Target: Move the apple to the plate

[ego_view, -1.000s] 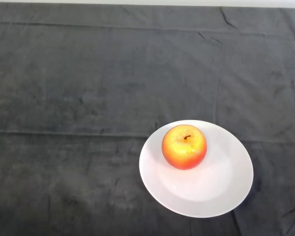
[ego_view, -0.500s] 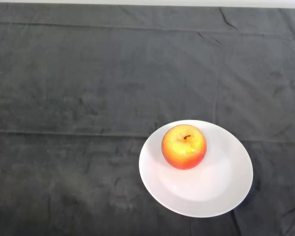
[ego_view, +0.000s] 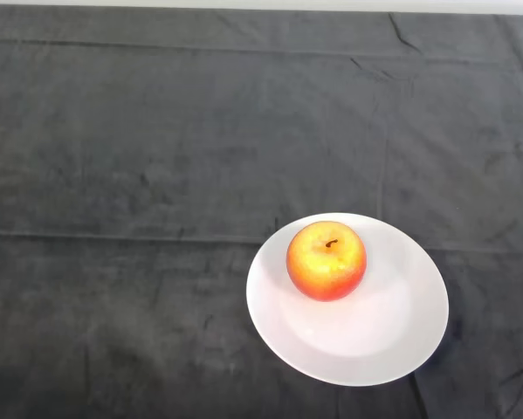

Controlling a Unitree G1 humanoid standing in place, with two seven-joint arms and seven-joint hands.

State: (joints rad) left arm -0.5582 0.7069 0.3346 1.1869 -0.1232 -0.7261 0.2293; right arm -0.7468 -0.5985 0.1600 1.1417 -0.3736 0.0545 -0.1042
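— Where is the apple?

— On the white plate, resting in its upper-left part, close to the rim on that side. It sits upright, the short dark stem pointing up and a little toward the far side. The skin is red-orange round the edge and yellow near the top.

— And the plate itself?

— It lies flat on the dark cloth that covers the worktop, in the lower right of the head view. The whole rim shows; its nearest edge comes close to the bottom of the view but is not cut off. The bare part of the plate spreads to the right of and below the apple.

— How does the apple lie relative to the hand?

— No part of the robot shows in this view, so that relation cannot be told, nor how its fingers are set.

— Anything hard to make out?

— The underside of the apple, where it meets the plate, is hidden by the fruit's own bulk. It seems to stand in the shallow dip of the plate rather than on the rim, though the white surface gives little to judge by. The cloth shows creases and two long fold lines running across it. A pale strip runs along the top edge of the view, beyond the cloth; what it is cannot be told.
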